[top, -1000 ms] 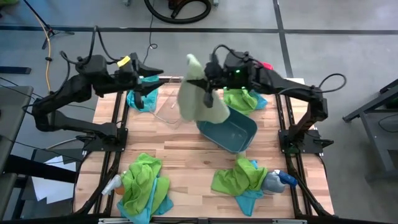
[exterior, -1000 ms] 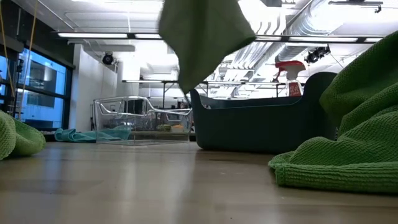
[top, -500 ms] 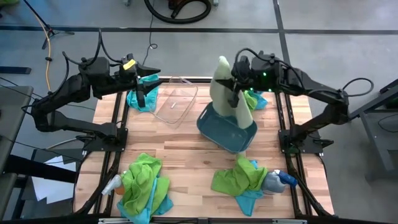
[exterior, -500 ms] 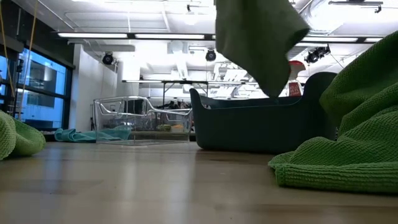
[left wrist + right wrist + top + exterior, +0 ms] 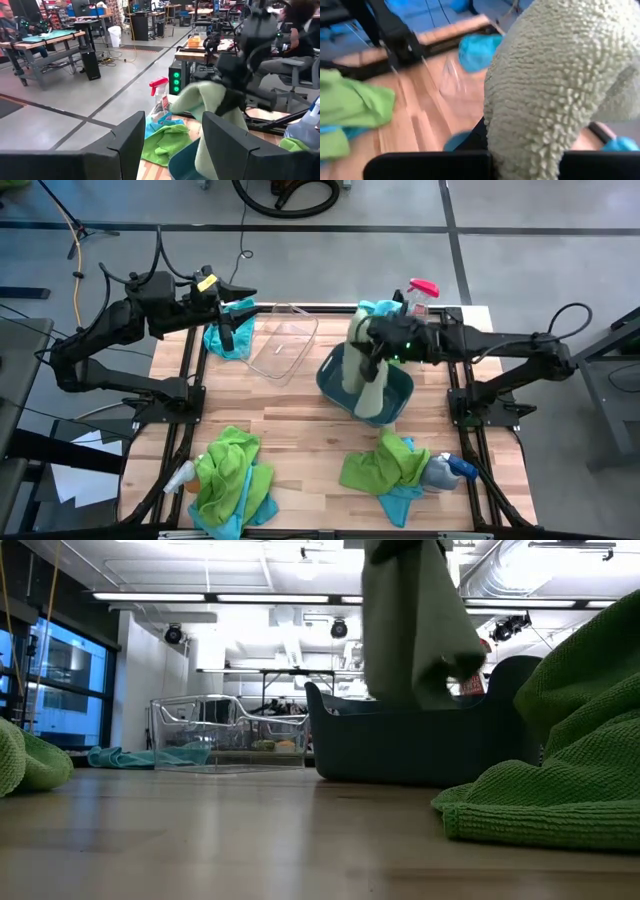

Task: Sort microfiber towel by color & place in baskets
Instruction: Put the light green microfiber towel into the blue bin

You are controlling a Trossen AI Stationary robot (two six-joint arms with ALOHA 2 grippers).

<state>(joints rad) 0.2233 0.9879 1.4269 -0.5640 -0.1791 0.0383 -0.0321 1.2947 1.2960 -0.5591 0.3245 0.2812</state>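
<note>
two tubs sit near the far middle of a wooden tabletop (image 5: pixel 300 440): a clear tub (image 5: pixel 283 340) and, just beside it, a dark teal tub (image 5: pixel 395 390). the right end effector (image 5: pixel 368 352), pressed together on a pale green towel (image 5: pixel 362 375), hangs over the teal tub, and the towel droops down into it. the left end effector (image 5: pixel 228 332), fingers spread and holding nothing, hovers over a blue towel (image 5: pixel 222 340) at the far left edge beside the clear tub. two mixed heaps of green and blue towels lie along the near edge, one left (image 5: pixel 232 480) and one right (image 5: pixel 388 468), each with a spray bottle against it. another blue and green bundle (image 5: pixel 378 311) lies at the far edge by a red-topped spray bottle (image 5: pixel 420 292). the middle of the tabletop between the tubs and the near heaps is bare wood. a black metal frame (image 5: pixel 462 400) borders both sides. beyond lies grey floor and a bright workshop with desks
</note>
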